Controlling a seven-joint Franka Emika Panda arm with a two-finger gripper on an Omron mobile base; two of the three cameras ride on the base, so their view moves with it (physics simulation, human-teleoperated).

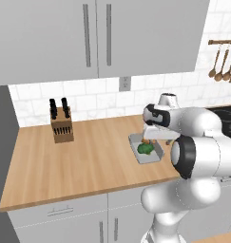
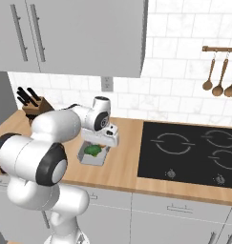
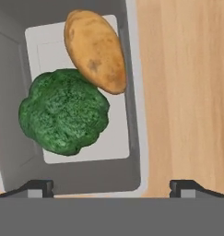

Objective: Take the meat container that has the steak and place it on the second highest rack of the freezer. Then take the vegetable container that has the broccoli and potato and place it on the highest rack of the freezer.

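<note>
My gripper (image 3: 111, 185) hangs wide open, holding nothing, over the container (image 3: 132, 92) with broccoli (image 3: 62, 117) touching potato (image 3: 95, 48).

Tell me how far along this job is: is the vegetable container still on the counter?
Yes. The vegetable container sits on the counter with the broccoli and potato inside. The gripper hovers open above it, one fingertip over its rim, holding nothing. No meat container is on the counter, so that step may be done; the freezer is out of view. Left: grasp it and put it on the highest rack.
</note>
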